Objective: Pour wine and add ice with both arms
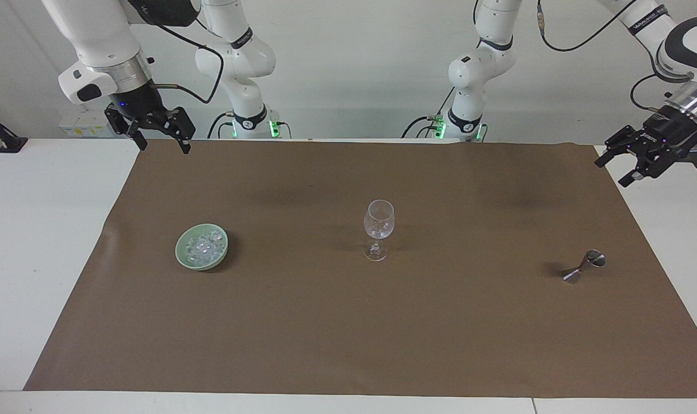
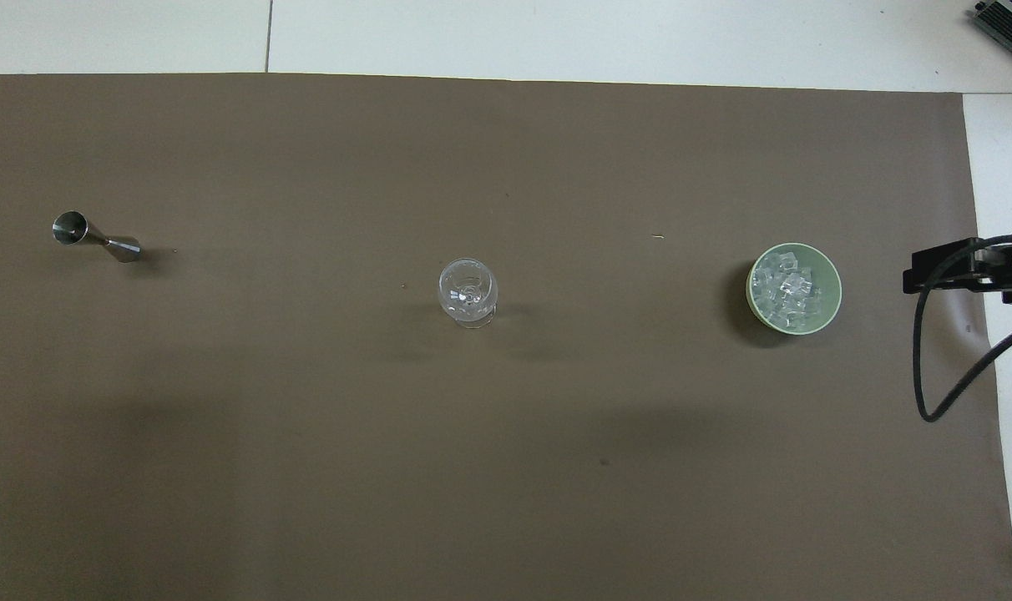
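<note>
The ice (image 1: 202, 246) lies as several clear chunks in a pale green bowl (image 1: 183, 257) on the brown mat toward the right arm's end; it also shows in the overhead view (image 2: 790, 290). A clear stemmed glass (image 1: 378, 225) stands upright mid-mat, also seen from overhead (image 2: 468, 291). A steel jigger (image 1: 583, 268) stands upright toward the left arm's end, also seen from overhead (image 2: 97, 237). My right gripper (image 1: 164, 146) hangs open and empty over the mat's corner by its base, and shows in the overhead view (image 2: 915, 269). My left gripper (image 1: 611, 172) is open and empty over the mat's edge at its own end.
The brown mat (image 1: 348, 333) covers most of the white table (image 1: 32, 241). A black cable (image 2: 948, 367) loops down from the right wrist. White table strips border both ends of the mat.
</note>
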Robot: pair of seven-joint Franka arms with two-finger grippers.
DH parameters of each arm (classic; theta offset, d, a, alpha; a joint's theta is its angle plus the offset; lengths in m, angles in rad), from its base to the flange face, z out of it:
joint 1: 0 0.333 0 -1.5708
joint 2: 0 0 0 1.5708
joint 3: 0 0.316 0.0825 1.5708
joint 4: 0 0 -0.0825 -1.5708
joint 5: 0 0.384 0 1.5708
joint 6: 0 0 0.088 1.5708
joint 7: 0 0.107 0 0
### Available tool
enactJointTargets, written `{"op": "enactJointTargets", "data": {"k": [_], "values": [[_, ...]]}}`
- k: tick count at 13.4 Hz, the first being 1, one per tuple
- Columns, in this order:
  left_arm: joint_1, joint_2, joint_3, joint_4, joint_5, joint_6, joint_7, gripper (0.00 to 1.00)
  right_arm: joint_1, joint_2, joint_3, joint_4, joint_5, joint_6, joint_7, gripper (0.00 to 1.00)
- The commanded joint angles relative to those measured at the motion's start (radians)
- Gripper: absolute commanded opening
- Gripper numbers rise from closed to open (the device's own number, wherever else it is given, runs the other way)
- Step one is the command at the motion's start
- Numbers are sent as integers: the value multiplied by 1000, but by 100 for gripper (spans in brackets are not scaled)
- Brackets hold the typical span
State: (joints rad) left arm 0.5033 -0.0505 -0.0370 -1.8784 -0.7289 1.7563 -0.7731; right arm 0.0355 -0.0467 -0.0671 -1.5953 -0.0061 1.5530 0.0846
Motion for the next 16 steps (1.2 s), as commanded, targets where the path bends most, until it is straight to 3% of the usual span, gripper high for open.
{"op": "enactJointTargets", "data": {"k": [1,9,16], "values": [[14,0,-12,-13,-38,49,-113,100,-5,-19,1,-18,20,-7,-23,100],[29,11,-11,-73,-181,103,-250,100,-5,-19,1,-18,20,-5,-23,100],[75,79,-11,-122,-248,126,-252,100,-5,-19,1,-18,20,-7,-23,100]]}}
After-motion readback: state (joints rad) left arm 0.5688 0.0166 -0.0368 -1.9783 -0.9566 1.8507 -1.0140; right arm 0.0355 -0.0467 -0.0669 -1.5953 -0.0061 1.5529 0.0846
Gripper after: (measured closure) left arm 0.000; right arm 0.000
